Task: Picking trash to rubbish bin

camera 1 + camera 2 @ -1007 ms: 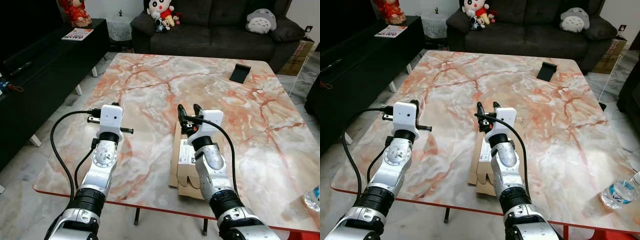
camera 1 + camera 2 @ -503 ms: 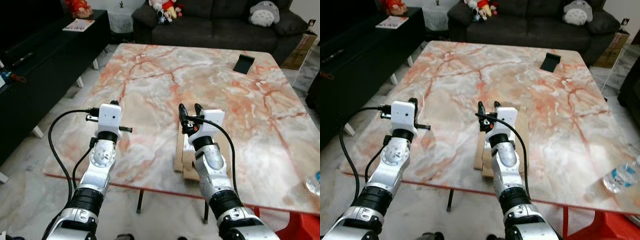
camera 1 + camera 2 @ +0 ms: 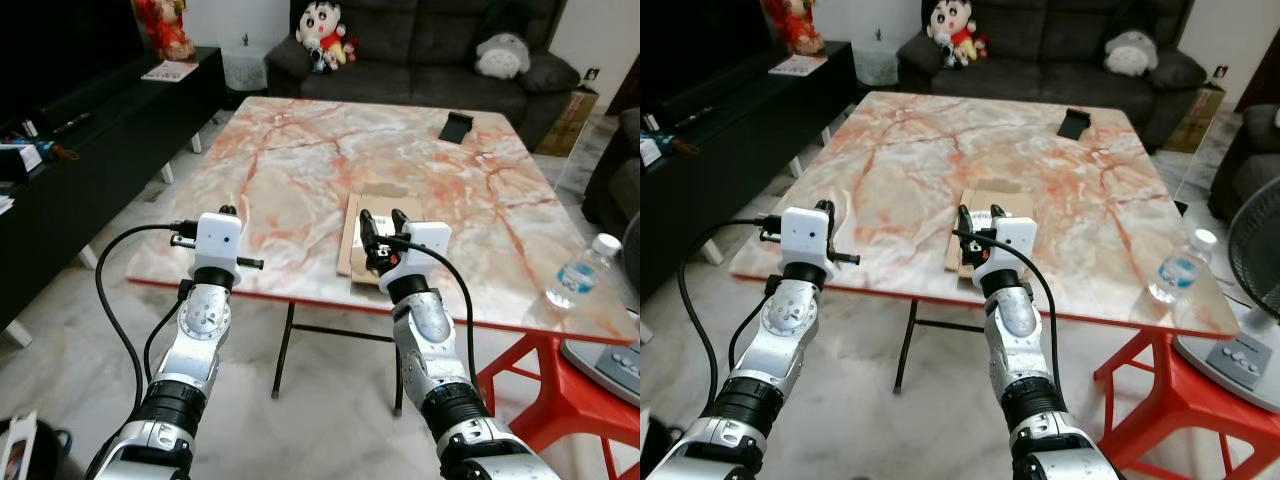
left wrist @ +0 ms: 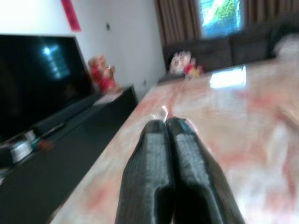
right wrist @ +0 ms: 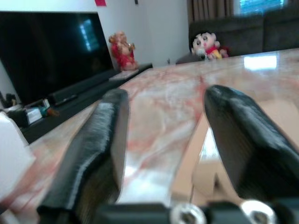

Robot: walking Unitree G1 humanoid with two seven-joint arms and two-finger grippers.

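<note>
A flattened brown cardboard box [image 3: 362,216] lies on the marble table [image 3: 300,180], near its front edge. My right gripper [image 3: 382,218] is held up before the table and open, with nothing between its fingers. In the head view it overlaps the near end of the box. In the right wrist view the cardboard [image 5: 275,109] lies beyond the spread fingers [image 5: 107,121]. My left gripper [image 3: 231,210] is raised at the table's front left with its fingers [image 4: 159,140] pressed shut on a thin, clear piece of trash.
A water bottle [image 3: 574,272] stands at the table's right front corner, a black object [image 3: 455,127] at the far side. A red stool [image 3: 560,385] and a fan [image 3: 1255,265] stand to the right. A dark sofa [image 3: 430,50] is behind, a TV console [image 3: 90,110] on the left.
The camera has pulled back from the table, so its front edge, legs and the floor now show. Both arms keep the same pose. The cardboard stays on the table.
</note>
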